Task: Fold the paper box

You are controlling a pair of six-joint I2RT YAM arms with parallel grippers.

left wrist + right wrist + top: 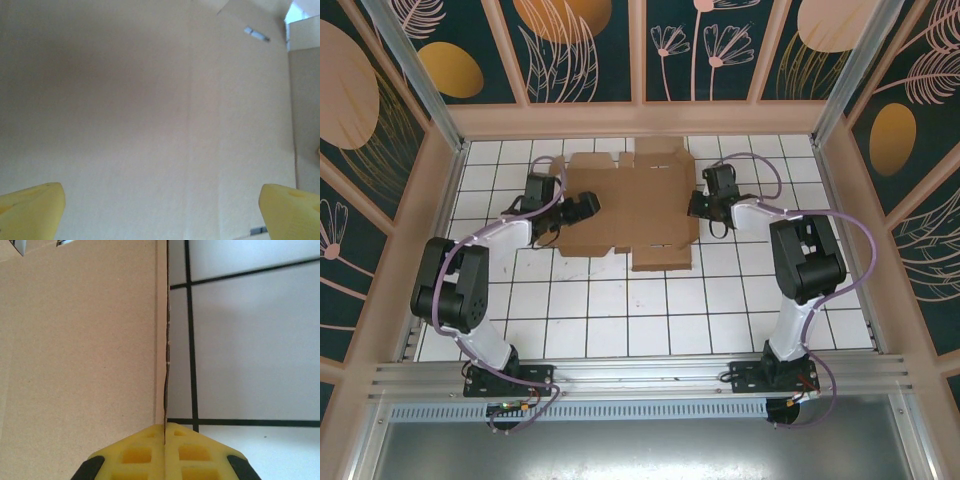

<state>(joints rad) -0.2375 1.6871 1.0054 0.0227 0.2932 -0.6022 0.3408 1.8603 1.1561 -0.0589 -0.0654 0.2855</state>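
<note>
Paper box (630,205), edge pinched by right fingers (131,458)

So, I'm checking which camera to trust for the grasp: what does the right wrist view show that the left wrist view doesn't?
Right wrist: the right gripper shut on the edge of the paper box, beside white tiles. Left wrist: the left gripper open above a crease and a slot. Both: plain brown cardboard.

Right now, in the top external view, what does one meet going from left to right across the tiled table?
left gripper → paper box → right gripper
</note>
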